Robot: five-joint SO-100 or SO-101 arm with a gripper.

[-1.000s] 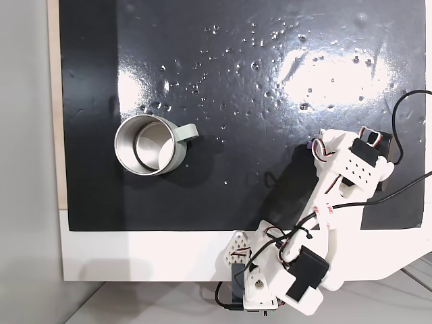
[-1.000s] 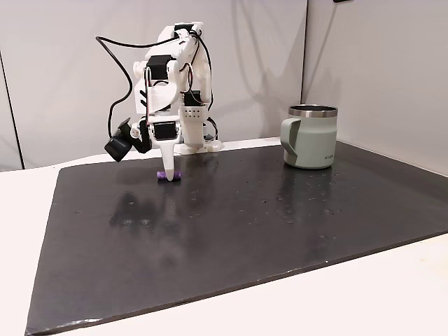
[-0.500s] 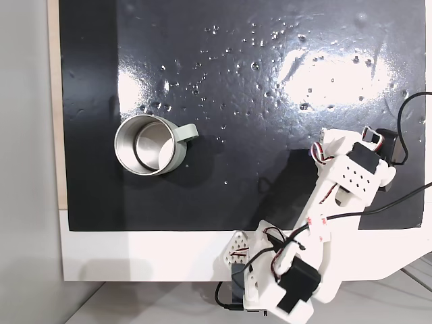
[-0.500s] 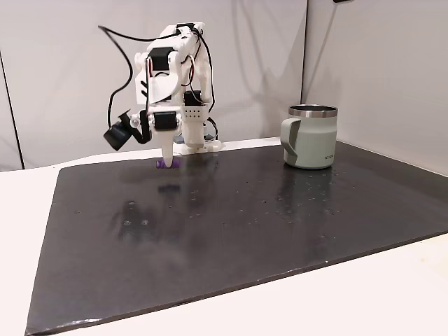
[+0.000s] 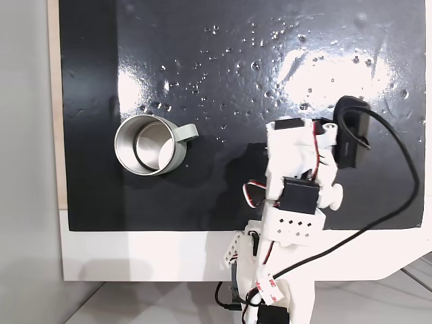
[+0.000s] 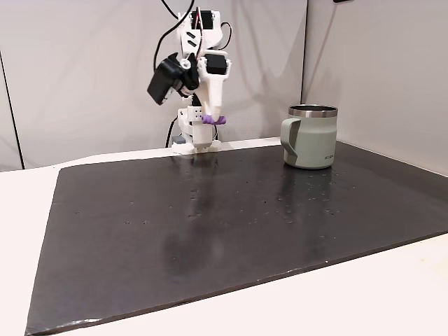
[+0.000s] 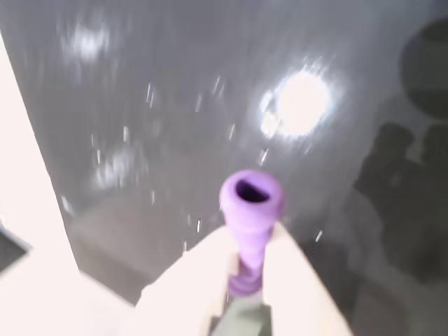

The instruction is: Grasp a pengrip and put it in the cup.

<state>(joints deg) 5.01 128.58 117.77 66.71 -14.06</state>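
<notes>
The gripper (image 6: 212, 117) hangs high above the glossy black mat (image 6: 210, 217), its white plastic fingers (image 7: 294, 280) closed on the pengrip (image 6: 212, 120). In the wrist view the pengrip (image 7: 250, 210) is a purple rubbery tube with a flared, hollow end poking out past the fingertips. The cup (image 6: 310, 136), metal with a pale grey-green wall and a shiny rim, stands well apart near the mat's far edge. Bare mat lies open between them on the white tabletop (image 6: 392, 294).
</notes>
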